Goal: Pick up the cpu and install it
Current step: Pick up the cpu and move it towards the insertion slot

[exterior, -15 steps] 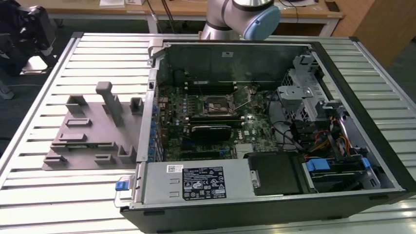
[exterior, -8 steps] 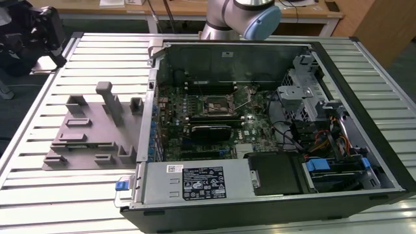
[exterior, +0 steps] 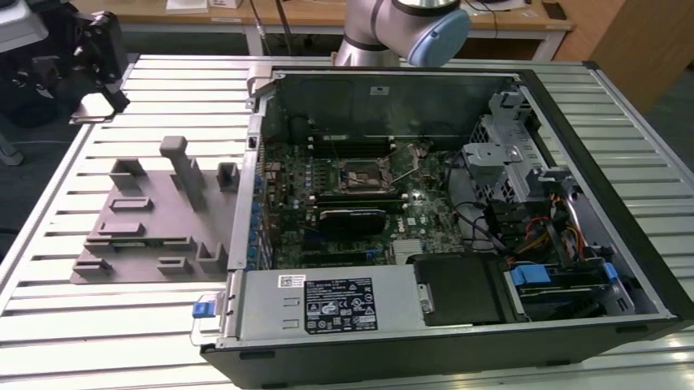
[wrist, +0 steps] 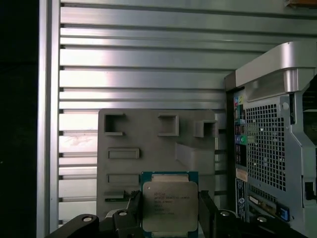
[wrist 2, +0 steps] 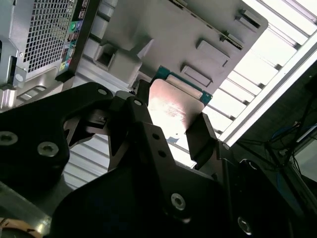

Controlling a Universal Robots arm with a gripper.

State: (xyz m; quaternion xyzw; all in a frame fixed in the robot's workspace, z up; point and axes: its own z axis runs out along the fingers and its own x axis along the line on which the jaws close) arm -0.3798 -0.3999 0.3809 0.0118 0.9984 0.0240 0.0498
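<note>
The cpu, a flat square chip with a silver-grey metal top and a green edge, sits between the two black fingers of my gripper. The fingers press on its two opposite sides, so the gripper is shut on it. In the second wrist view the cpu shows its shiny face between the same fingers. It hangs above the grey fixture plate, beside the rear panel of the computer case. In the exterior view the black square socket lies open on the motherboard inside the case.
The open computer case lies on the slatted metal table, with drive cages and cables at the exterior view's right. The grey fixture plate with raised blocks lies at the exterior view's left of the case. The arm's base stands behind the case.
</note>
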